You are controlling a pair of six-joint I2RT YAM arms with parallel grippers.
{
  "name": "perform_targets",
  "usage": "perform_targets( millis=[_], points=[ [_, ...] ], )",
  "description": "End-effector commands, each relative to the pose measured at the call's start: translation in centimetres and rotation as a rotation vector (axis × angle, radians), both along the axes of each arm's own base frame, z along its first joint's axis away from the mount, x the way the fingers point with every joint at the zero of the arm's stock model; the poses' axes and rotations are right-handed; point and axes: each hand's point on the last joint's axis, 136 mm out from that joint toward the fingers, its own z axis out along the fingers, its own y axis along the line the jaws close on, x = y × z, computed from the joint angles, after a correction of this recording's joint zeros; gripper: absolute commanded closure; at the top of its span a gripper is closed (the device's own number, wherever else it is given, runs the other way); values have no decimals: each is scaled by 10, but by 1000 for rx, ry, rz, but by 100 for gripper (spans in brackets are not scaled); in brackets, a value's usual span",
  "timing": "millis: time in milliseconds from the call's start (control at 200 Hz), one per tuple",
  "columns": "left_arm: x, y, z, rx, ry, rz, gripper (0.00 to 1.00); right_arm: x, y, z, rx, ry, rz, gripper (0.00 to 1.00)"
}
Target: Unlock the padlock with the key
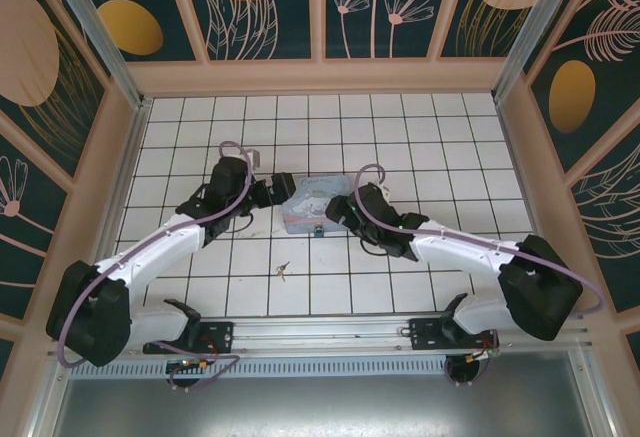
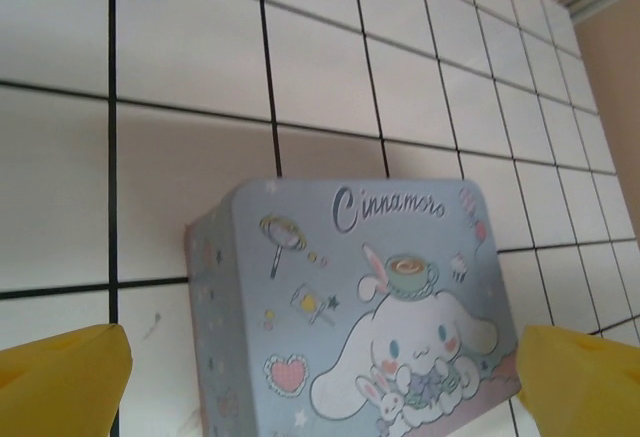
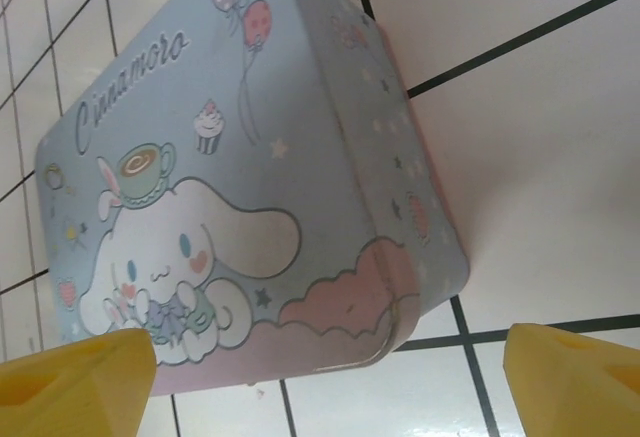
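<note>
Yellow wedge fingertips (image 2: 60,377); left hand (image 2: 320,387), right hand (image 3: 330,382) spread wide, empty, flanking glossy rounded tin (image 2: 350,287).

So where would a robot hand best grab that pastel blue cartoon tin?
Across two opposite side walls, coming down from above. The pastel blue cartoon tin lies flat, printed face up, on the white tiled table; that face is broad and smooth with nothing to pinch, while the walls are straight and parallel. The open left gripper seems too narrow to span them alone.
</note>
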Motion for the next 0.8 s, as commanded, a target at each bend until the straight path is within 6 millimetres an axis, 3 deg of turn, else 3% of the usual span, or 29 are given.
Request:
perform_targets(
  millis=[0,375,796],
  points=[
    [2,-13,-2,-67,6,-46,1,13,6,11,19,-44,-39,12],
    [5,-31,-15,-130,47,-103,1,35,12,7,36,-49,-48,24],
    [30,-55,-17,-193,61,-136,1,56,23,3,71,-43,-43,41]
  ],
)
